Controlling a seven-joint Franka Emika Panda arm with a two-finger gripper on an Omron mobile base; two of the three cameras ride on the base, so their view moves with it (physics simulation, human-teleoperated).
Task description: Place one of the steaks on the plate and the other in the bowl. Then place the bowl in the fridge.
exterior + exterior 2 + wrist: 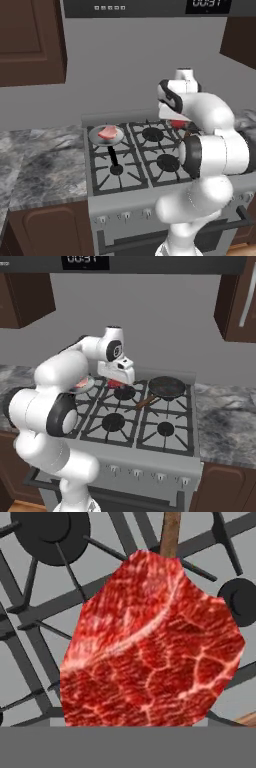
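Observation:
A deep red steak (150, 647) sits tight under my hand, above the stove grates near the back burners. My gripper (116, 383) is shut on it, and the meat hides the fingertips in the hand view. From the left base view this steak (177, 123) peeks out behind my arm. The other steak (107, 132), pinkish, lies in a grey pan (96, 137) with a black handle on the stove's back left burner. The plate, the bowl and the fridge are out of view.
A dark pan (166, 387) with a brown handle stands on the back right burner with nothing in it. Marble counters (35, 165) (230, 421) flank the stove (150, 150). A microwave (145, 6) and brown cabinets hang overhead.

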